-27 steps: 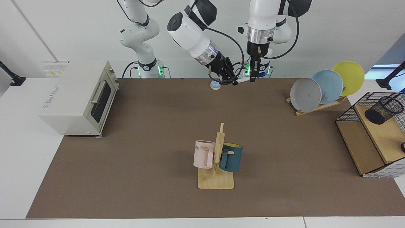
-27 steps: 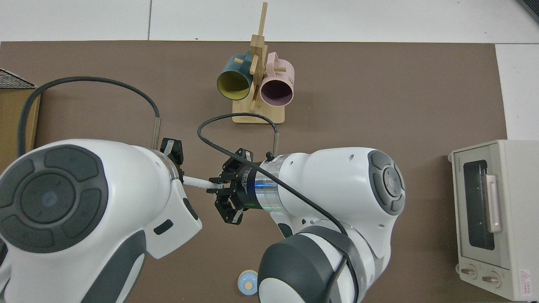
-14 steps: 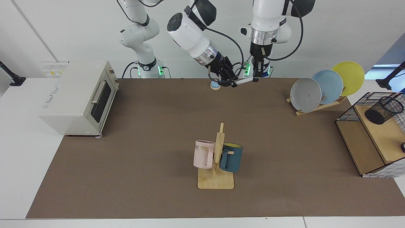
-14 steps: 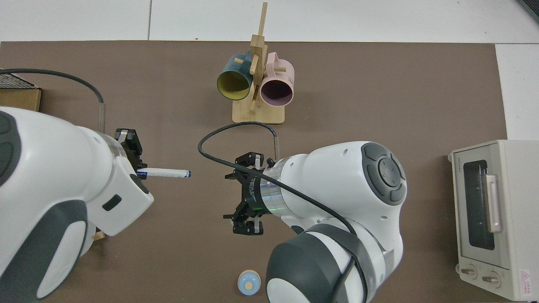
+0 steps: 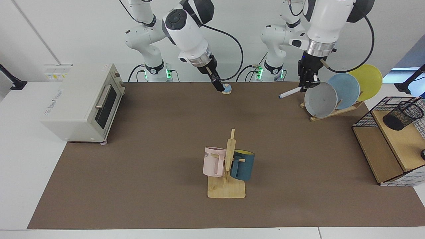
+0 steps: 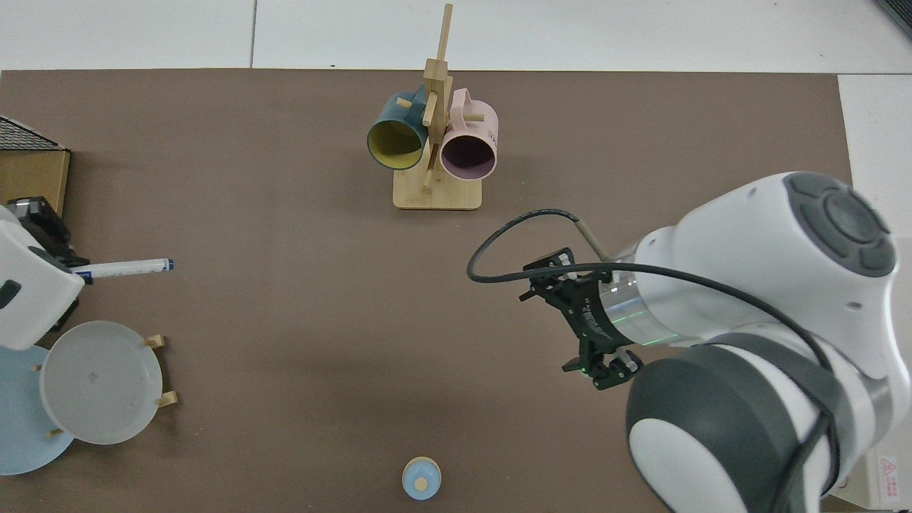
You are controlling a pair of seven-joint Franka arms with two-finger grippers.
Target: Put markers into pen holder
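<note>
Nearest the facing camera stands the mug rack (image 5: 226, 186) with a pink mug (image 5: 213, 161) and a blue mug (image 5: 242, 165), plain in both views. At about three o'clock from it the wire-grid basket (image 5: 391, 166) with its wooden shelf is cut by the frame edge, and only a corner of it shows in the top view; inside it the pen holder (image 5: 402, 115) lies tilted on the shelf, its rim toward two o'clock, and the top view does not show it. Farther back, at one o'clock from the mug rack, the left tool (image 5: 307, 84) is clamped on the marker (image 5: 290, 93), which juts out level toward nine o'clock in the air just beside the grey plate (image 5: 320, 99) of the plate rack (image 5: 332, 113), well apart from the pen holder; in the top view the left tool (image 6: 53, 239) is mostly hidden by the arm's white housing at the frame edge, while the marker (image 6: 122, 268) shows with its dark tip outermost. High over the bench (image 5: 149, 172) the right tool (image 5: 217, 84) hangs well apart from a small blue knob (image 5: 227, 88); from the facing view its fingers are hard to make out, but the top view shows the right tool (image 6: 581, 320) with its fingers apart and nothing between them. The toaster oven (image 5: 83, 101) sits at ten o'clock, nearly all hidden in the top view. Half a second ago the two tools were close together at the far middle; since then the left arm has carried the marker toward the plates, and the right arm has drawn back.
</note>
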